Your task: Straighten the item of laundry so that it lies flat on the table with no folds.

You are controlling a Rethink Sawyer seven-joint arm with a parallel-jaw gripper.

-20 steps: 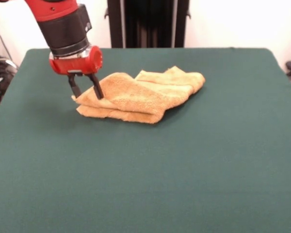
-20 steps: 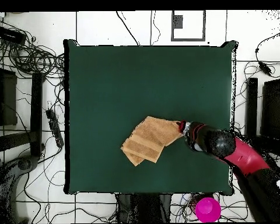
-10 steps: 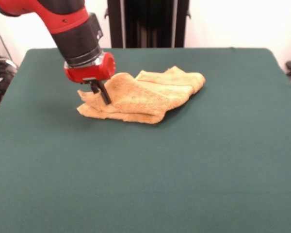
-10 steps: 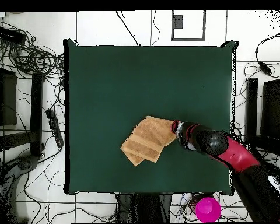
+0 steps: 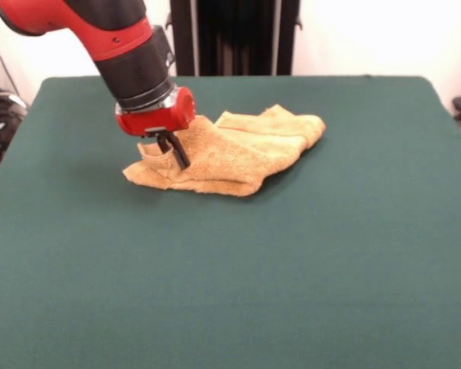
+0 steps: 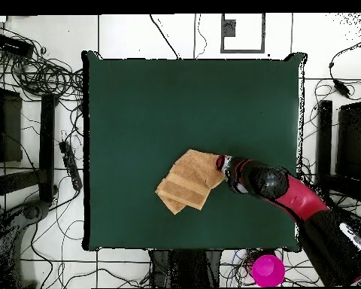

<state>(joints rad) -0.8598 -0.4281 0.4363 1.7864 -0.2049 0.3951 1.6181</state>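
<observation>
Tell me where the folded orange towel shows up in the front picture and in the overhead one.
Front view: towel lies left of centre, in the upper half, on the green table.
Overhead view: towel lies just below centre, nearer the table's bottom edge.
Shared landmark: the red gripper at one towel corner.

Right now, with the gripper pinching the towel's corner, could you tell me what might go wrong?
The gripper appears shut on a small bunch of the towel at one end, so the cloth could slip out when pulled. The towel lies folded in layers, so a pull might drag the whole stack across the table instead of opening it.
</observation>
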